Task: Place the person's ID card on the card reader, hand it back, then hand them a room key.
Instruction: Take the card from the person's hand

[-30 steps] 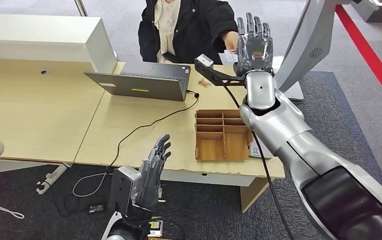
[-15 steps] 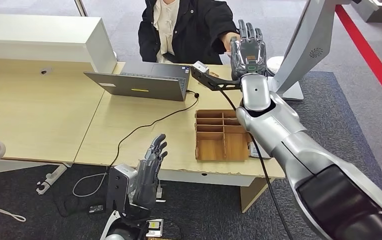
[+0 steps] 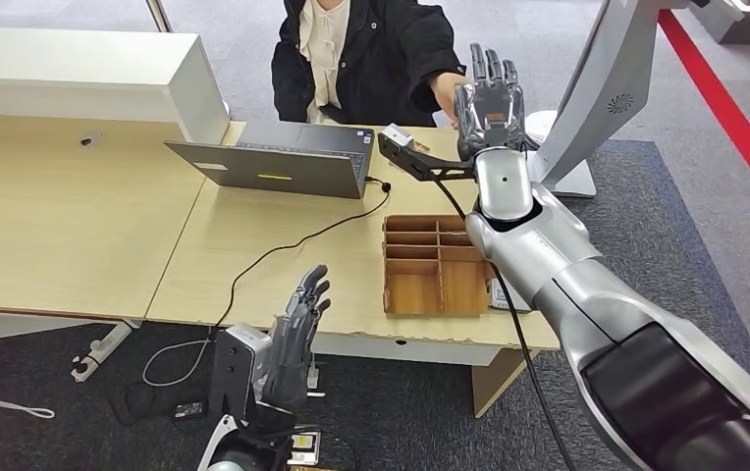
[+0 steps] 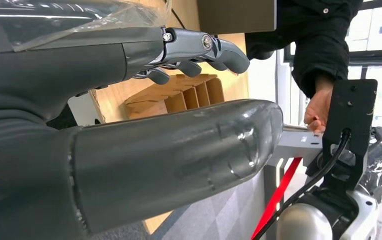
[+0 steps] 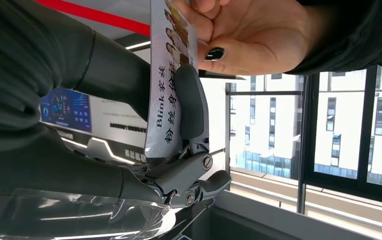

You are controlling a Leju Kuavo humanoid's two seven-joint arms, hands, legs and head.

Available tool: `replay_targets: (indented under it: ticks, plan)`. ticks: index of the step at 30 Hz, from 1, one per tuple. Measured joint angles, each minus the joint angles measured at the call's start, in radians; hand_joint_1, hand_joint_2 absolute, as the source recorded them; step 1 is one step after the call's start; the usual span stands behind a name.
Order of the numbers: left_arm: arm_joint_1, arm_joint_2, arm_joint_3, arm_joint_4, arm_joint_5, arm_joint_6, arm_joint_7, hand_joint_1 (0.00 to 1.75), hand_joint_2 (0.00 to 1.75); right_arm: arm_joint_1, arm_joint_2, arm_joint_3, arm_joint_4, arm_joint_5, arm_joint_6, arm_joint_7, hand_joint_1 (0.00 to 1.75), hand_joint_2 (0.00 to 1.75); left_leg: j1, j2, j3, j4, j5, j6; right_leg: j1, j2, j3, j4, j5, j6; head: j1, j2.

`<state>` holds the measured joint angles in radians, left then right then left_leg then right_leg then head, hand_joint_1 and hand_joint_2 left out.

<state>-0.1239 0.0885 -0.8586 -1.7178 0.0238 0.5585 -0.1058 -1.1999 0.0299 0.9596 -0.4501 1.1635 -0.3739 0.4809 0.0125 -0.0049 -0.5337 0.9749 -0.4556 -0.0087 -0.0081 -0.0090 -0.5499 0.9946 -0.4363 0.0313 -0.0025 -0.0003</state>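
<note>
Here right hand (image 3: 490,98) apparently pinches ID card (image 5: 171,75) beside person's hand (image 5: 249,35).

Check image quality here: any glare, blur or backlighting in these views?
Head view: evenly lit and sharp. Left wrist view: the left hand is close and soft, windows blown out. Right wrist view: bright windows backlight the right hand, yet the card print stays readable.

A desk (image 3: 77,235) spans the near scene, with a laptop (image 3: 273,162) toward its back and a divided box (image 3: 437,267) near its front right edge, a cable (image 3: 283,250) trailing across the top between them. A person (image 3: 361,54) sits behind the desk, past the laptop, with a large stand (image 3: 602,88) to their left. The right hand (image 3: 490,98) reaches over the back of the desk to the person's hand (image 5: 249,35), a card (image 5: 166,80) between them, while the left hand (image 3: 297,329) hangs before the desk's front edge, left of the box.
</note>
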Motion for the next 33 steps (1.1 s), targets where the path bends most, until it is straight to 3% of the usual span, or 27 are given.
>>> replay_targets:
  ticks: [14, 24, 33]
  plan:
    - [0.007, -0.002, -0.005, 0.002, -0.013, -0.001, -0.017, 0.0, 0.0, 0.028, 0.0, -0.014, -0.01, -0.133, -0.192, -0.161, 1.75, 1.75, 0.0, 0.0, 0.0, 0.0, 0.0, 0.0, 0.0, 0.0, 0.0, 0.0, 0.0, 0.0, 0.0, 0.0]
    - [0.03, -0.003, -0.004, -0.001, -0.036, 0.029, -0.018, 0.0, 0.0, 0.125, -0.087, -0.035, -0.052, -0.147, -0.172, -0.114, 1.75, 1.75, 0.0, 0.0, 0.001, 0.0, 0.0, 0.0, 0.0, 0.0, 0.0, 0.0, 0.0, 0.0, 0.0, 0.0]
    - [0.04, 0.009, -0.003, -0.003, -0.068, 0.07, 0.028, 0.0, 0.0, 0.208, -0.14, -0.069, -0.101, -0.174, -0.253, -0.081, 1.75, 1.75, 0.001, 0.0, 0.001, 0.0, 0.0, 0.0, 0.0, 0.0, 0.0, 0.0, 0.0, 0.0, 0.0, 0.0]
